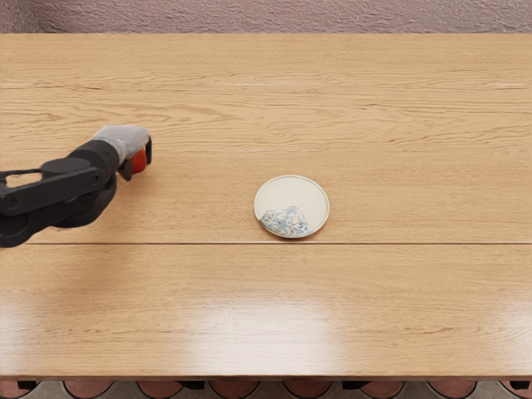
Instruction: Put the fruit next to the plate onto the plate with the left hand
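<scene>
Left arm (pixel 50 189), black and jointed: enters from the picture's left edge at mid-height and runs rightward, rising slightly up the frame. Forearm: a bulky dark segment with a slimmer black link lying along its top. Wrist: black, bent toward the hand at the arm's far right end.

Grey-shelled five-finger left hand (pixel 125 143): pale back turned up toward the camera, palm facing down. Dark fingers (pixel 126 171): curled downward below the grey shell, one showing at the near left, another at the right edge. They close from both sides on a small red-orange round fruit (pixel 140 160), only partly visible. Whether the hand is raised cannot be determined.
</scene>
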Controlling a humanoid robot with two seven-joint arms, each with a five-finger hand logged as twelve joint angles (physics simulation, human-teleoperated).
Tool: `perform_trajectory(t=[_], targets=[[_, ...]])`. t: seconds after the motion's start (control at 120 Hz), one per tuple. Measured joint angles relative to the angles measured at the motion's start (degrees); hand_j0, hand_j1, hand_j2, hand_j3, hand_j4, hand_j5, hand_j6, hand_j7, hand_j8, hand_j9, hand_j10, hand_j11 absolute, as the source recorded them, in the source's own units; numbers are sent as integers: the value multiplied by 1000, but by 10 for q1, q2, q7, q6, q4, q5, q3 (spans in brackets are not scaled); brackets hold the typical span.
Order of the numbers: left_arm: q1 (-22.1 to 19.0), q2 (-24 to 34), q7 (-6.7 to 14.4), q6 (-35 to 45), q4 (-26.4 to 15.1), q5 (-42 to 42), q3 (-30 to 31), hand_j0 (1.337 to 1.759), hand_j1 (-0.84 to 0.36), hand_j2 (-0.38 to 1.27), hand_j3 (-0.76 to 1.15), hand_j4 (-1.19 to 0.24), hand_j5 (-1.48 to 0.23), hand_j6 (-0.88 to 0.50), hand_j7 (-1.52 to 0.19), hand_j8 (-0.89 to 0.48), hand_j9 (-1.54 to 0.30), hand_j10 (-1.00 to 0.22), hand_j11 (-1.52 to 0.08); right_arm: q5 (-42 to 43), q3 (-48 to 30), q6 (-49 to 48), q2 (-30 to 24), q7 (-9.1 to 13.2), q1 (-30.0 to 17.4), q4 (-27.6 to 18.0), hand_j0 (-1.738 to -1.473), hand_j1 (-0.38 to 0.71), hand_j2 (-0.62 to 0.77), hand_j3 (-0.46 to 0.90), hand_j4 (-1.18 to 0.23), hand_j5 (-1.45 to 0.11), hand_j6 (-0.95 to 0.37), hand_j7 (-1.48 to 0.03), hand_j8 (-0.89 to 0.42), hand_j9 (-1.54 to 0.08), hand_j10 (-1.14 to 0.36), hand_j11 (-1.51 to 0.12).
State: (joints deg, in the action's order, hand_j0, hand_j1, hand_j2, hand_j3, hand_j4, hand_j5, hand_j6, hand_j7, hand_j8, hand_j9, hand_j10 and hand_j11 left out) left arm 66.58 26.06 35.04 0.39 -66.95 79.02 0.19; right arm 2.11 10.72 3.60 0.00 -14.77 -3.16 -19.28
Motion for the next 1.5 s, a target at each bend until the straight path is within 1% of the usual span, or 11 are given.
perform_trajectory(t=[0.092, 0.217, 0.392, 0.55, 0.625, 0.8, 0.867, 1.242, 1.35, 1.4, 1.5], targets=[[26, -12, 0, -12, -20, -1, -1, 1645, -365, 212, 0, -598, -1015, -276, -1002, -280, -1013, -539, -1042, 0, 0, 0, 0, 0, 0, -1, -1658, -329, -4, 0, -16, -22, -16, -22, -16, -22, -17, -22], [38, -25, 0, -18, -52, -3, -2, 1646, -356, 210, 0, -603, -1014, -283, -996, -285, -1006, -537, -1038, 0, 0, 0, 0, 0, 0, -1, -1658, -329, -4, 0, -16, -22, -16, -22, -16, -22, -17, -22], [60, -79, 0, -21, -82, -4, -4, 1646, -342, 199, 0, -613, -1019, -294, -995, -296, -1004, -549, -1036, 0, 0, 0, 0, 0, 0, -2, -1658, -329, -4, 0, -16, -22, -16, -22, -16, -22, -17, -22], [76, -81, -1, -21, -128, -4, -4, 1647, -328, 180, 0, -619, -1020, -302, -997, -303, -1008, -562, -1036, 0, 1, 0, 0, 0, 0, -3, -1658, -329, -4, 0, -16, -22, -16, -22, -16, -22, -17, -22], [78, -103, -1, -22, -143, -4, -4, 1647, -348, 208, 0, -613, -1015, -289, -990, -293, -1006, -559, -1034, 0, 1, 0, 0, 0, 0, -3, -1658, -329, -4, 0, -16, -22, -16, -22, -16, -22, -17, -22], [84, -107, -1, -30, -175, -1, -2, 1647, -316, 172, 0, -635, -1003, -306, -986, -302, -1006, -568, -1025, 0, 1, -1, 0, 0, 0, -4, -1658, -329, -4, 0, -16, -22, -16, -22, -16, -22, -16, -22], [84, -144, 0, -32, -183, 0, -1, 1647, -325, 180, 0, -634, -994, -309, -977, -303, -999, -570, -1020, 0, 1, -1, 0, 0, 0, -4, -1658, -329, -4, 0, -16, -22, -16, -22, -16, -22, -16, -22], [72, -146, -1, -32, -190, 3, 9, 1648, -331, 159, 0, -648, -962, -320, -962, -314, -986, -579, -1008, 0, 2, -1, 0, 0, 0, -4, -1658, -329, -4, 0, -16, -22, -16, -22, -16, -22, -17, -22], [74, -149, -1, -28, -176, 11, 12, 1647, -329, 159, 0, -653, -959, -320, -960, -314, -984, -577, -1009, 0, 2, -1, 0, 0, 0, -4, -1658, -329, -4, 0, -16, -22, -16, -22, -16, -22, -17, -22], [76, -159, 0, -25, -165, 18, 11, 1648, -380, 286, 0, -641, -958, -307, -957, -307, -980, -569, -1008, 0, 2, -1, 0, 0, 0, -4, -1658, -329, -4, 0, -16, -22, -16, -22, -16, -22, -16, -22], [75, -161, 0, -19, -152, 25, 12, 1647, -356, 239, 0, -645, -955, -311, -955, -305, -977, -566, -1007, 0, 2, -1, 0, 0, 0, -4, -1658, -329, -4, 0, -16, -22, -16, -22, -16, -22, -17, -22]])
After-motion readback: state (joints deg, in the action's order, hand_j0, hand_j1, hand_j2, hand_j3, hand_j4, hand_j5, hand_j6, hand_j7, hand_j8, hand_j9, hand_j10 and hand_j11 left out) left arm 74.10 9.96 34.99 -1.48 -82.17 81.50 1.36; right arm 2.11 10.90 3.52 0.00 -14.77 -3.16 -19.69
